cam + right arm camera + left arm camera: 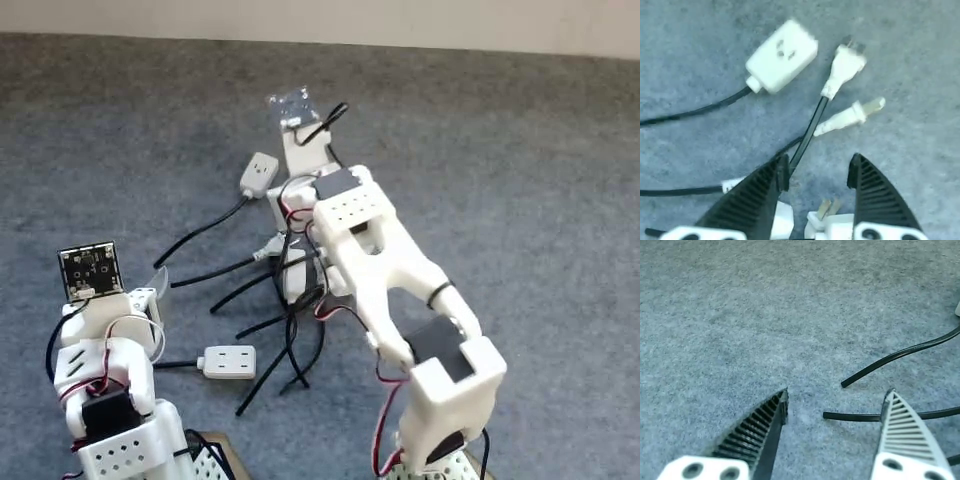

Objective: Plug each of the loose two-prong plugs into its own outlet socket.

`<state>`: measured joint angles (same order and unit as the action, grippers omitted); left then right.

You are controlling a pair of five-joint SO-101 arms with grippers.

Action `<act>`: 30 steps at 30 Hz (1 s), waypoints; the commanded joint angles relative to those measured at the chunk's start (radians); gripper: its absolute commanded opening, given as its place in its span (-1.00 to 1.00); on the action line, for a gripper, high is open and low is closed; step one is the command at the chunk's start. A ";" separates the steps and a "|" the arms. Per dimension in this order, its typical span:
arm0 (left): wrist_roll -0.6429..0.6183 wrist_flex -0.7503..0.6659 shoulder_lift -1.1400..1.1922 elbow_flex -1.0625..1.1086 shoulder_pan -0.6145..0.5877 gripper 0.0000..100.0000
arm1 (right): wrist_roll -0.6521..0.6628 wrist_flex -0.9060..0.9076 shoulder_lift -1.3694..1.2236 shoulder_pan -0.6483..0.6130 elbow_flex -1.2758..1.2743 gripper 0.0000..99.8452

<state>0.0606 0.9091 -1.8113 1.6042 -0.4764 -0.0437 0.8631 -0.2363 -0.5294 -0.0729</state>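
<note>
Nearest me, I had the left pincer spread wide over the grey surface, a black cable end lying between its tips. A white near outlet socket lay beside that arm. Farther out, my right pincer gaped open (gripping nothing) above a two-prong plug and a second plug, both lying loose near the far outlet socket.

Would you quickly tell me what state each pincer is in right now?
Left pincer: open, holding nothing.
Right pincer: open, holding nothing.
</note>
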 commanded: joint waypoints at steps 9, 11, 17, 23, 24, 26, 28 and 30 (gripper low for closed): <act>0.008 -0.025 -0.004 -0.012 0.002 -0.40 | -0.011 -0.018 -0.133 -0.021 0.047 -0.60; 0.008 -0.025 -0.004 -0.010 0.002 -0.40 | -0.011 -0.018 -0.134 -0.021 0.047 -0.60; 0.008 -0.025 -0.004 -0.010 0.002 -0.40 | -0.006 -0.018 -0.134 -0.021 0.045 -0.60; 0.008 -0.025 -0.004 -0.010 0.002 -0.40 | -0.009 -0.018 -0.133 -0.033 0.047 -0.60; 0.008 -0.025 -0.004 -0.010 0.002 -0.40 | -0.006 -0.027 -0.133 -0.042 0.048 -0.60; 0.008 -0.025 -0.004 -0.010 0.004 -0.40 | -0.011 -0.076 -0.133 -0.053 0.047 -0.60; 0.008 -0.025 -0.004 -0.008 0.004 -0.40 | -0.011 -0.105 -0.134 -0.056 0.047 -0.60; 0.008 -0.025 -0.004 -0.008 0.004 -0.40 | -0.011 -0.107 -0.134 -0.054 0.041 -0.60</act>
<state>0.0606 0.9060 -1.8113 1.6042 -0.4764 -0.0453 0.7910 -0.3759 -0.5600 -0.0698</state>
